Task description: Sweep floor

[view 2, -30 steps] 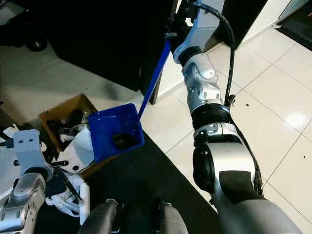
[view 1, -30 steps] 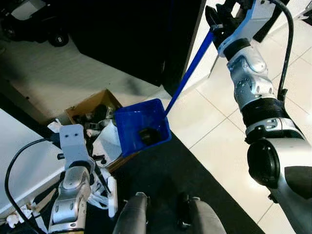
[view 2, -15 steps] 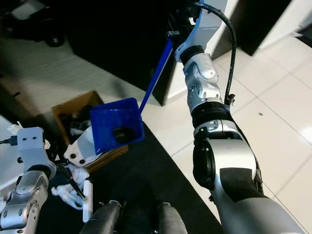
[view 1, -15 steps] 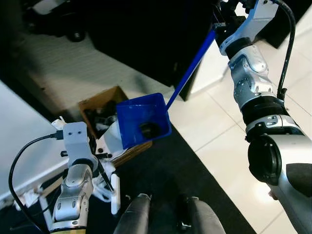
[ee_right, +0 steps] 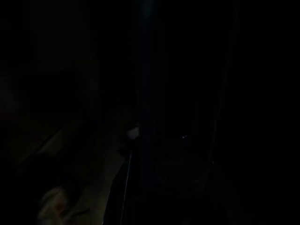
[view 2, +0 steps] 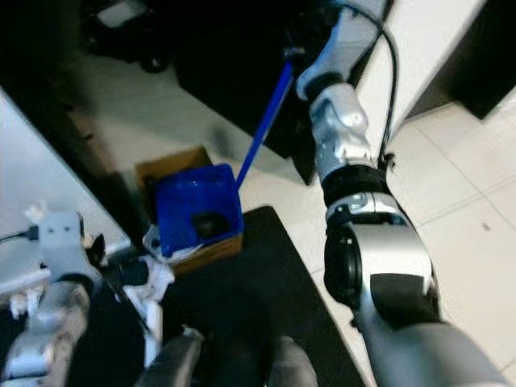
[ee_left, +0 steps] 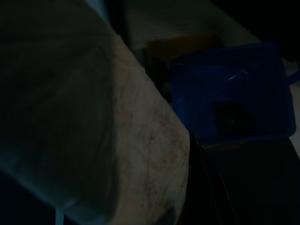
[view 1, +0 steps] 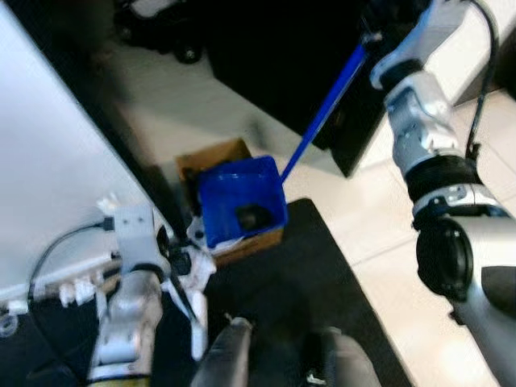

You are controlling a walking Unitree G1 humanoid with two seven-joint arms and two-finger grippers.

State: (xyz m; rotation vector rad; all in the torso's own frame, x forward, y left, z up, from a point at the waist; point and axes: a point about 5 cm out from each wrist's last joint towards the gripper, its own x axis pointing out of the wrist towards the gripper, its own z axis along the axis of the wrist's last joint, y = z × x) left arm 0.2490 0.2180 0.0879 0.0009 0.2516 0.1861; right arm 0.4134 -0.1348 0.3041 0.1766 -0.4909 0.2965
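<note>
Dustpan, blue, dark debris inside, raised over cardboard box; right gripper jaws grasping its handle; left jaws' state unclear.

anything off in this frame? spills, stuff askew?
Nothing spilled. The blue dustpan hangs tilted over the cardboard box, with a dark lump inside it. The right gripper is up at its long handle. White clutter lies beside the box.

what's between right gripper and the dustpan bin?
Only the long blue handle, running from the right gripper down to the blue dustpan; seen in both eye views.
</note>
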